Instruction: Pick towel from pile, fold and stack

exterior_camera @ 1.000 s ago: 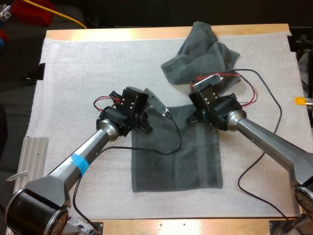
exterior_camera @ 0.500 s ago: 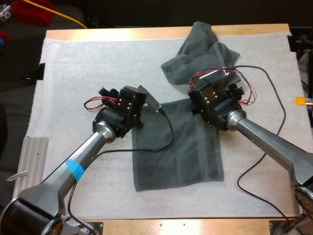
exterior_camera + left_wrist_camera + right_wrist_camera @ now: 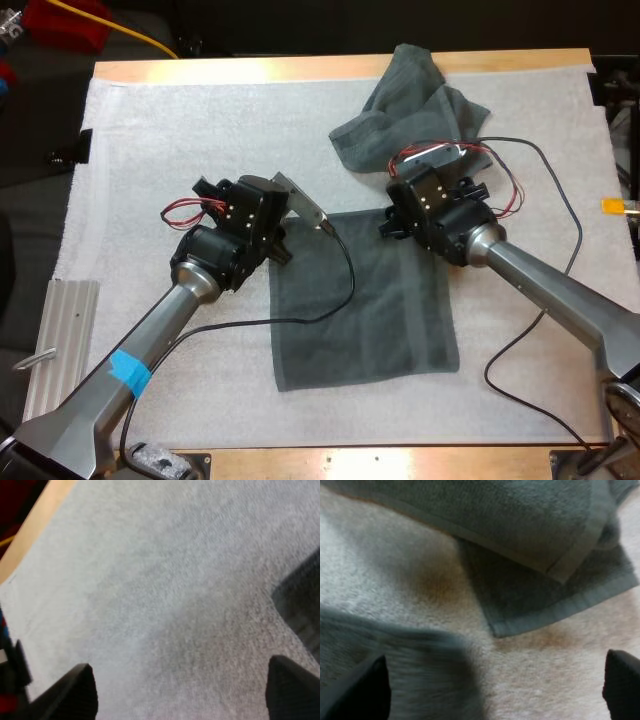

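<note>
A flat towel (image 3: 365, 300) lies on the mat (image 3: 180, 130), a crumpled towel (image 3: 410, 105) just beyond it at far right, while the left gripper (image 3: 182, 680) and right gripper (image 3: 495, 677), both open and empty, hover at its 2 far corners.

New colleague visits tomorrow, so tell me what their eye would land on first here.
A dark grey-green flat towel lies spread on the white mat. The open left gripper is over bare mat beside its far left corner, and the open right gripper is at its far edge. Behind them a crumpled towel lies heaped near the mat's far side.
</note>
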### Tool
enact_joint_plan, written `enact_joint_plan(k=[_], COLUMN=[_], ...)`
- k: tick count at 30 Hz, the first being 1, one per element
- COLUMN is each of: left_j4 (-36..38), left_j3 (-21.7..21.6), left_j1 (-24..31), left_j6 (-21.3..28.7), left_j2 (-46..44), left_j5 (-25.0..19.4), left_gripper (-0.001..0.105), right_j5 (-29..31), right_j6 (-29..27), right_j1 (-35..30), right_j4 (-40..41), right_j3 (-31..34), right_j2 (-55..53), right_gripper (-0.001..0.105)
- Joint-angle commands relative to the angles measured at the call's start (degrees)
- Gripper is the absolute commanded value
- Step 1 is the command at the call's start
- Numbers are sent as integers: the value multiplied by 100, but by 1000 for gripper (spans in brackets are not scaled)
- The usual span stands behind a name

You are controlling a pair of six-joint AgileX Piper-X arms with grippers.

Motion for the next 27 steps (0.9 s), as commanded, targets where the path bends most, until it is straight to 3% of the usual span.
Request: enact_joint_plan(k=[1, 7, 11, 16, 22, 27], left_j4=[103, 164, 216, 802, 1387, 1677], left_j3=[-43, -43, -43, -43, -43, -43], left_j1=[3, 3, 3, 3, 3, 3], left_j6=[-123, -346, -509, -958, -1664, -1909], left_j2=[-46, -46, -46, -46, -62, -371], left_j5=[175, 415, 449, 767, 1313, 1527], left_gripper=[68, 68, 68, 68, 68, 68], right_j5=[-177, -937, -1427, -1827, -1935, -1948], right_j6=[152, 775, 780, 770, 788, 840], right_j1=[-132, -681, -881, -882, -882, -882], right_j4=[48, 441, 738, 1039, 1403, 1698], right_j3=[-22, -22, -22, -22, -11, -11], right_j2=[-76, -76, -76, -138, -484, -875], right_gripper=[84, 84, 84, 84, 84, 84])
